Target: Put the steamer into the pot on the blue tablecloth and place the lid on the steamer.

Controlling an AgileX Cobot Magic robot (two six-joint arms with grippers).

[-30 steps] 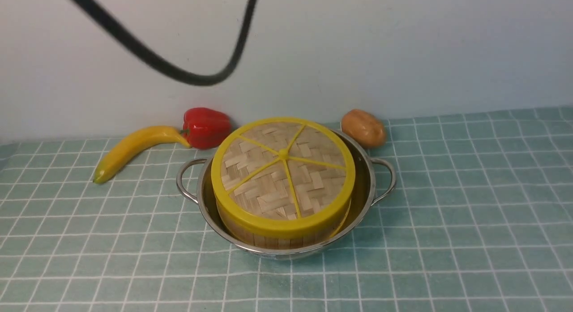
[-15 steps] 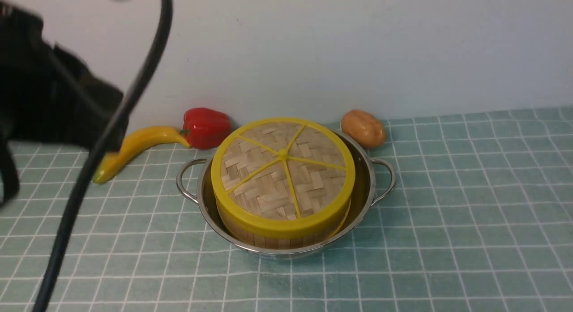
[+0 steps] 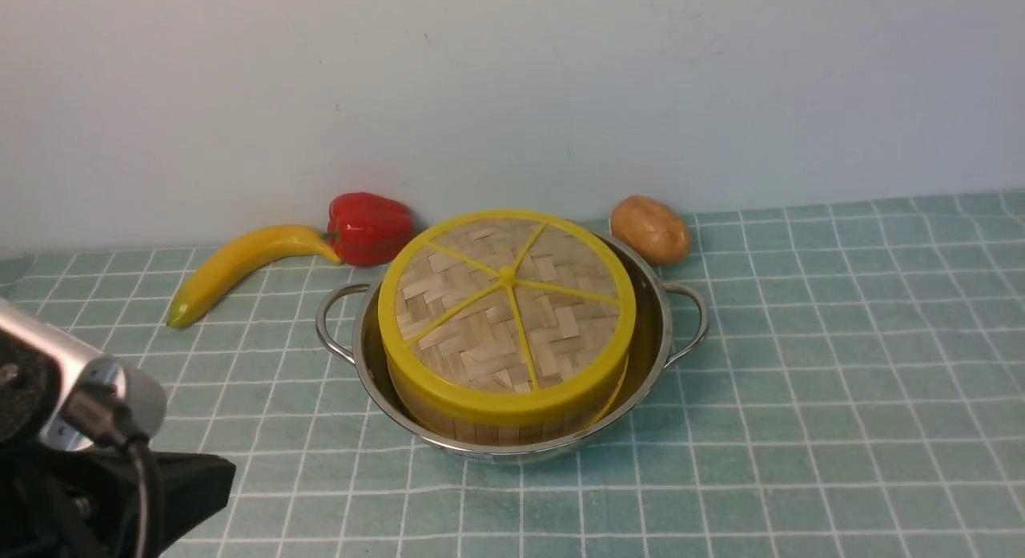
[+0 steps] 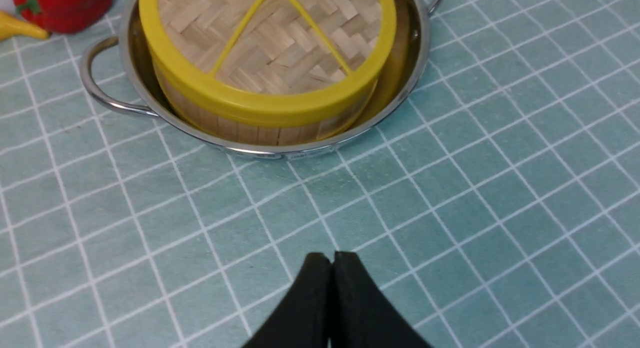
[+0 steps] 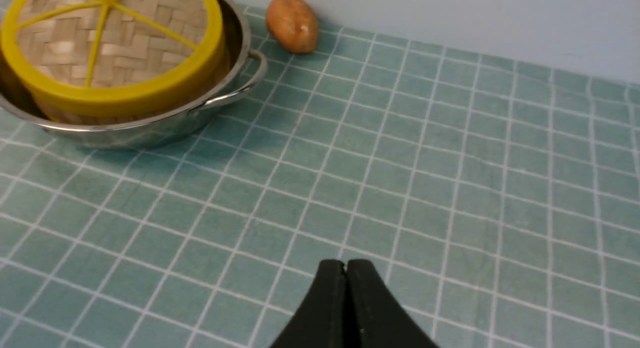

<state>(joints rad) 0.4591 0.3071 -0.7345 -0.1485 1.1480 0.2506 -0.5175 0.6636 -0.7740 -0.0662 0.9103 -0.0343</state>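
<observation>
Retreating is the step in hand, by my judgement. Left claw (image 4: 332,255) pressed together, empty, above bare blue tablecloth (image 4: 500,188), near the pot (image 4: 415,63). Right claw (image 5: 345,263) likewise together, empty, well apart from it. Lid (image 3: 506,306) sits on steamer (image 3: 480,426), steamer inside pot. Advice: pull both arms off without brushing the pot's handles, lest the lid slip.

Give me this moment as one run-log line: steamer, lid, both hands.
steamer: in pot | lid: on steamer | left hand: shut, empty, clear of pot | right hand: shut, empty, over tablecloth
</observation>
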